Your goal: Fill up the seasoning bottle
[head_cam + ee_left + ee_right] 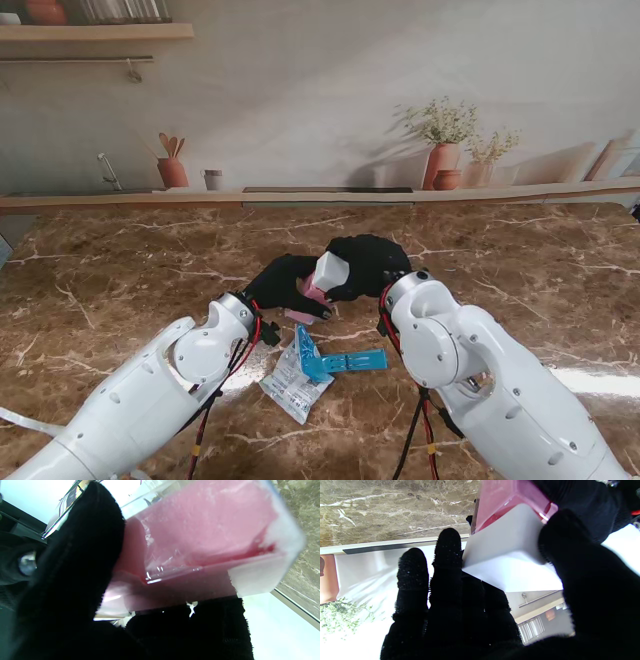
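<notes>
From the stand camera, both black-gloved hands meet over the middle of the brown marble table (pixel 120 260): the left hand (pixel 283 284) is wrapped around the seasoning bottle (pixel 316 290), a see-through pink bottle tilted toward the right, and the right hand (pixel 368 264) is clamped on its white cap (pixel 331 270). Nearer to me lie a torn sachet (pixel 290 380) and a blue strip of packaging, touching each other, both apart from the hands. In the left wrist view the bottle (pixel 200 545) fills the frame, its plastic pink and see-through, glove fingers (pixel 75 562) curled round it. In the right wrist view the thumb and fingertips (pixel 447 547) pinch the cap (pixel 510 555); I can't tell if it's fully seated. My worry: with the bottle tipped like that, a loose or half-turned cap could let any powder spill onto the marble, or the smooth bottle could twist in the fabric grip. The room's a kitchen set: backdrop wall, ledge with terracotta pots (pixel 441 165), utensil jar (pixel 172 170), shelf (pixel 95 32) up top.
</notes>
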Available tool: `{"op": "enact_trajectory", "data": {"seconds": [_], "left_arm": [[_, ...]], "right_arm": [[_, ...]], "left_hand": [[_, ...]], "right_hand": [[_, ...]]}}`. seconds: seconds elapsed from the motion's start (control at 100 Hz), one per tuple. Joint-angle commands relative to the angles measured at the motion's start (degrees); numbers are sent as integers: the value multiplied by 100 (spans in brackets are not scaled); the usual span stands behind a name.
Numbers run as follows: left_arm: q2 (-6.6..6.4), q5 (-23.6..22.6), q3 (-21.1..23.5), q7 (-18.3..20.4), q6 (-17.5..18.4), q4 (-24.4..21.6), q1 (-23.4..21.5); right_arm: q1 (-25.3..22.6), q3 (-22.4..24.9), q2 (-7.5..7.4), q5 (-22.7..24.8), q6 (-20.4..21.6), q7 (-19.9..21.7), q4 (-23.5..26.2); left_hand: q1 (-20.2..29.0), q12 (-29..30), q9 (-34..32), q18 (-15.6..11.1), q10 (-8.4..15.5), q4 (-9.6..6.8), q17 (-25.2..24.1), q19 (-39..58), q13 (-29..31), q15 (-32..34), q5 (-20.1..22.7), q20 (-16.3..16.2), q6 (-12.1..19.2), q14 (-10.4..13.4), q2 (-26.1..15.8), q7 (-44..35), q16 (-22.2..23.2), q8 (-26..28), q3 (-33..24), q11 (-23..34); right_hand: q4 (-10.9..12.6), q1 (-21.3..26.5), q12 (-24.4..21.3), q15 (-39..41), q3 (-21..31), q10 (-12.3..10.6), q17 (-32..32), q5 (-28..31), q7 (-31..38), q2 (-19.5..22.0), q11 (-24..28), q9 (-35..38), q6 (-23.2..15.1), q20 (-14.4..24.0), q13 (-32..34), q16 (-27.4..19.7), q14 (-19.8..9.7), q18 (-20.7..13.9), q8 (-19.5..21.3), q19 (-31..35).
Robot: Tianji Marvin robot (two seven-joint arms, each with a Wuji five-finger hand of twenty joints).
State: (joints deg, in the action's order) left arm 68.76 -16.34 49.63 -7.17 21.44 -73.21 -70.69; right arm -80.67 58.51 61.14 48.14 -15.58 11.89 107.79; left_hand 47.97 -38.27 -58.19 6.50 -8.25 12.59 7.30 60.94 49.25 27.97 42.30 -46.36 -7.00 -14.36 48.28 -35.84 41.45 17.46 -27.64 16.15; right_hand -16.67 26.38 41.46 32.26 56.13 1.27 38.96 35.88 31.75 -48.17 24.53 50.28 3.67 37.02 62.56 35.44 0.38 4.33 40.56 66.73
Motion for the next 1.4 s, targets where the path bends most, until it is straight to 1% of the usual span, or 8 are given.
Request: {"op": "enact_trajectory", "data": {"seconds": [0.0, 0.11, 0.42, 0.75, 1.06, 1.09, 1.15, 1.39], "left_arm": [[46, -9, 5, -50, 19, -31, 16], [58, -13, 5, -97, 40, -24, 8], [110, 22, -15, -241, 80, 13, -18], [299, 321, -68, -640, 115, 174, -71], [437, 636, -83, -882, 83, 146, -142], [441, 656, -79, -884, 78, 138, -148], [450, 715, -68, -889, 63, 109, -167], [454, 783, -53, -894, -9, -19, -206]], "right_arm": [[-33, -51, 10, -14, -71, 161, -7], [-15, -81, 12, -131, -240, 205, -5], [25, -190, -35, 525, -327, 406, 56], [52, -321, -24, 1105, -386, 361, 205], [147, -544, 36, 1438, -547, 16, 212], [144, -555, 43, 1430, -576, -24, 214], [146, -601, 64, 1435, -704, -134, 208], [203, -748, 117, 1559, -1106, -362, 162]], "left_hand": [[1128, -221, -525, -332, 565, -42, -103, 29, 345, 733, 1214, -20, 1383, 269, -2310, -1142, 268, 299, -1747, 418], [1119, -222, -529, -340, 573, -38, -103, 27, 349, 732, 1215, -20, 1398, 271, -2305, -1150, 268, 306, -1751, 415], [1119, -223, -516, -357, 597, -34, -111, 18, 330, 716, 1187, -19, 1413, 306, -2317, -1152, 265, 310, -1747, 404], [1145, -183, -518, -346, 654, -48, -142, -12, 288, 694, 1245, -10, 1460, 295, -2267, -1189, 305, 320, -1796, 370], [1130, -168, -535, -357, 659, -43, -151, -25, 289, 629, 1266, -8, 1465, 296, -2248, -1198, 359, 325, -1831, 358], [1119, -169, -539, -358, 669, -39, -151, -25, 288, 626, 1262, -8, 1471, 300, -2250, -1193, 363, 323, -1826, 359], [1121, -167, -536, -358, 663, -39, -154, -26, 286, 621, 1262, -8, 1473, 303, -2253, -1192, 370, 323, -1829, 357], [1108, -170, -549, -363, 674, -33, -148, -22, 305, 611, 1265, -12, 1478, 319, -2244, -1183, 392, 318, -1841, 359]], "right_hand": [[228, 155, 175, 167, 548, -533, 23, 439, 783, 997, 714, 551, -787, 182, 129, 129, -91, 67, 7, 205], [861, -460, -329, 278, 176, -448, 152, 709, 245, 1172, 790, 635, -610, 216, 271, 77, 10, 175, 265, 462], [1288, -1341, -398, 434, -1974, -499, 192, 283, -802, 1810, 632, 704, -378, 132, 364, 103, -18, 127, -37, 904], [1332, -1733, -332, 647, -1368, -599, 126, 222, -988, 1605, 799, 751, -407, 179, 323, 250, -79, 41, -322, 1008], [1467, -76, -101, 1332, -2332, -848, 246, 755, 49, 1862, 1199, 1120, -911, 279, 506, 375, -269, -1, 471, 1404], [1485, -307, -94, 1400, -1639, -853, 265, 800, 86, 1764, 1228, 1158, -936, 276, 524, 364, -268, 6, 555, 1450], [796, -651, -76, 1595, -323, -836, 404, 931, 392, 1600, 1319, 1358, -1045, 309, 671, 380, -247, 3, 456, 1641], [875, -905, -25, 2042, -501, -791, 808, 1472, 675, 1670, 1425, 1917, -1126, 313, 1137, 398, -207, 1, 326, 2140]]}}
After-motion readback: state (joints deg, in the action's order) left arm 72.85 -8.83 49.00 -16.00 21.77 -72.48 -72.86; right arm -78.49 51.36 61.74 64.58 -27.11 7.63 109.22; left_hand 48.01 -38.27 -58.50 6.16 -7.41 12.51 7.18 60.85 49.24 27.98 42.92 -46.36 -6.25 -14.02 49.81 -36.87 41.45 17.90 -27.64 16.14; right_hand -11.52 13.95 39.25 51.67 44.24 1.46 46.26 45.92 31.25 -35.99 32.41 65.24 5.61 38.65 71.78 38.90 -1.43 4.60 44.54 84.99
